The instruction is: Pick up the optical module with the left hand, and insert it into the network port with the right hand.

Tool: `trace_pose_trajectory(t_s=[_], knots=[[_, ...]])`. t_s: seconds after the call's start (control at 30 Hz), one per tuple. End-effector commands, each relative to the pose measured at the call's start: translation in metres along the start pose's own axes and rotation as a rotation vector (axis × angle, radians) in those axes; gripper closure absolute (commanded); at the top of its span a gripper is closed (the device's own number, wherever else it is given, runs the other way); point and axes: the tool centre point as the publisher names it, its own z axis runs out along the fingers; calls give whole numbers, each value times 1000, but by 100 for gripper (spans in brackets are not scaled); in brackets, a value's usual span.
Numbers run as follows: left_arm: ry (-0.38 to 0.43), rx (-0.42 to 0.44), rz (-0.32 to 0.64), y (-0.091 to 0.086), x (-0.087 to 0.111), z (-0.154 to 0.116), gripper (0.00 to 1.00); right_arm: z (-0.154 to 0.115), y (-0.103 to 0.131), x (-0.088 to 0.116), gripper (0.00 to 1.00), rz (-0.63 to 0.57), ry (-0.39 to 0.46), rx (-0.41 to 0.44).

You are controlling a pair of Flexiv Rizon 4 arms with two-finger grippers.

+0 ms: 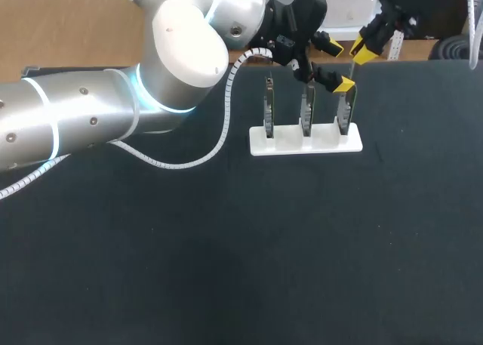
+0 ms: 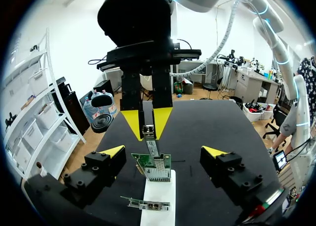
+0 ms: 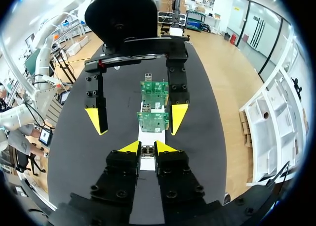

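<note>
Stretched in from the left across the dark tabletop: the left arm, ending over a white holder that carries three upright circuit boards. Left tool spread wide and empty, one yellow tip on either side of the rightmost board, apart from it. Seems finished with its share, judging by the bare fingers.

Further right, pinched between the pressed-in yellow tips of the right tool: the optical module, held upright directly above the network port on that same board. Cannot tell whether its lower end has entered the port's mouth. Not pushed home by the look of it, with much of its length showing above the board's top edge.

So, as a judgement: pickup and handover done, insertion begun at most. Left to do: keep in line with the metal cage, press down until seated, then release and lift clear.
</note>
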Motion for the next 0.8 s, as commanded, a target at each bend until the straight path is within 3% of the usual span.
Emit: trace_pose_trajectory(t_s=[0.03,0.8], knots=[[0,-2,1,-1,1,-1,0,1,0,0,100,1,-2,1],[0,-2,1,-1,1,-1,0,0,2,0,100,0,-2,5]])
